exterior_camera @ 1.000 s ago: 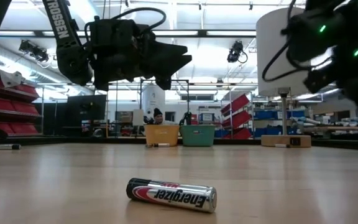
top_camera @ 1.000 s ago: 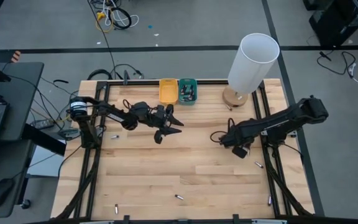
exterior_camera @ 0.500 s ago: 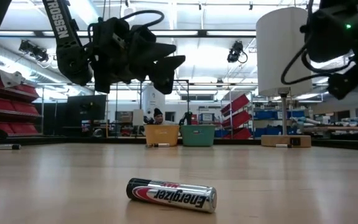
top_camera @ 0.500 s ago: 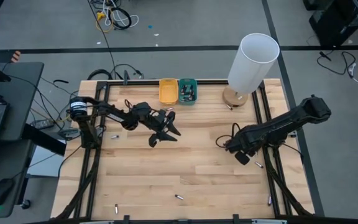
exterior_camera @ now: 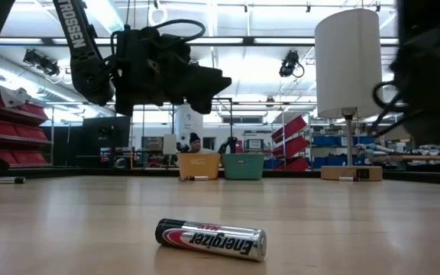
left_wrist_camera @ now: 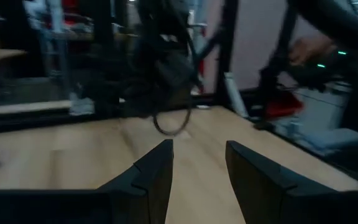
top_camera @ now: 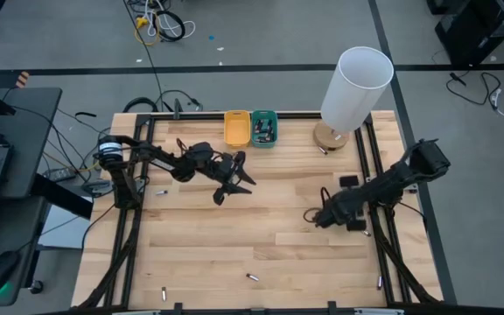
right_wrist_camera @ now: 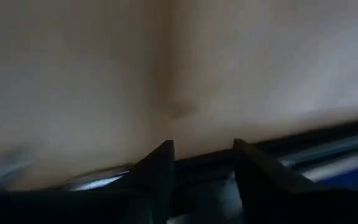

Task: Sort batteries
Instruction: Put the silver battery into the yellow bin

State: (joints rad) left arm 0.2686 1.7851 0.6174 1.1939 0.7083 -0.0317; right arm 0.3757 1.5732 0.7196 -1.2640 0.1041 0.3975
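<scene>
A few batteries (top_camera: 268,133) lie in the teal tray (top_camera: 264,116); several others remain scattered on the table (top_camera: 234,236). Both grippers' fingers, left (left_wrist_camera: 198,171) and right (right_wrist_camera: 202,168), are parted and grasp nothing.

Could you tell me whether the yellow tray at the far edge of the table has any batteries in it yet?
Empty, as far as the high view shows: the yellow tray shows only bare yellow inside, while the teal tray beside it holds several batteries.

My left gripper (top_camera: 233,182) hangs over the table's (top_camera: 261,241) middle, trays (top_camera: 250,128) at the far edge beyond it. My right gripper (top_camera: 322,216) sits lower right. Batteries (top_camera: 252,277) lie scattered along the near edge.
</scene>
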